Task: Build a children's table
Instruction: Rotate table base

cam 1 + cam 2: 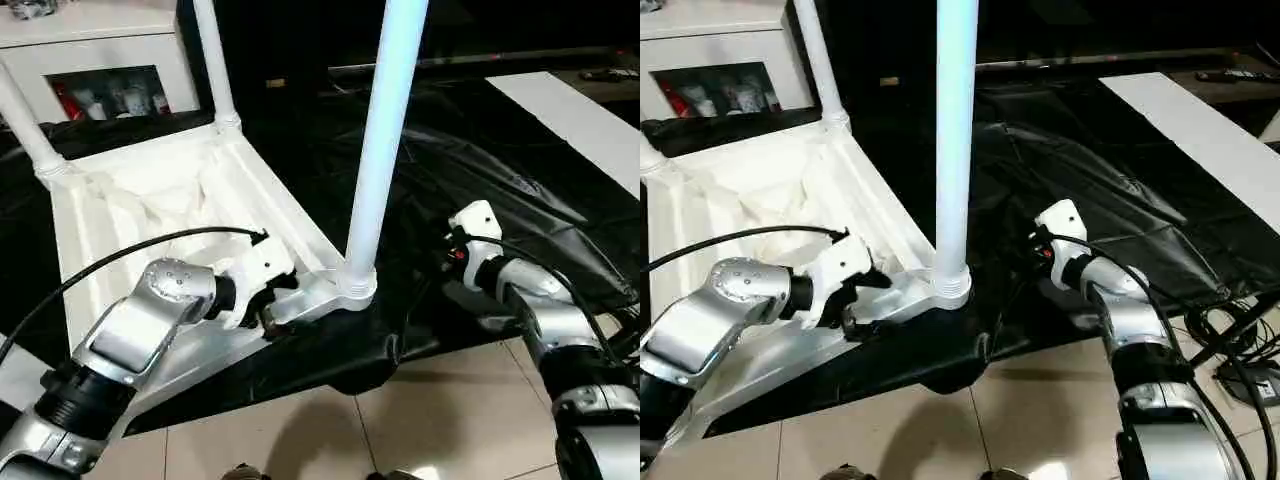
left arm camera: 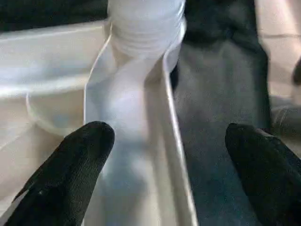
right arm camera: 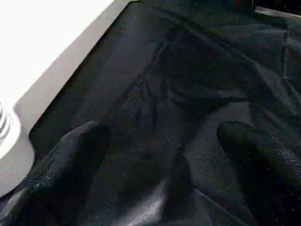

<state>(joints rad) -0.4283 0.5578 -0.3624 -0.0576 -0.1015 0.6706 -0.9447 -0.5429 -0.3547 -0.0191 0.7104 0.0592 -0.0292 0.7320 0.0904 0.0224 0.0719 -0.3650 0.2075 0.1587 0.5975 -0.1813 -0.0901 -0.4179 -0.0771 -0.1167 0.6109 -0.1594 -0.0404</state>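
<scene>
Upturned children's table [image 1: 150,200] lying on black-draped tabletop [image 1: 480,180], near leg [image 1: 380,150] upright in corner socket. Left claw [image 2: 164,165] wide astride its rim; right claw [image 3: 160,174] wide, empty, over cloth.

A black-draped work table [image 1: 500,190] is spreading out ahead of my pincers, its cloth wrinkling and hanging over the near edge above the tiled floor [image 1: 440,420]. The upturned white tabletop [image 1: 130,200] is lying directly on the cloth, reaching from my left pincer [image 1: 268,300] away to the far side.
</scene>
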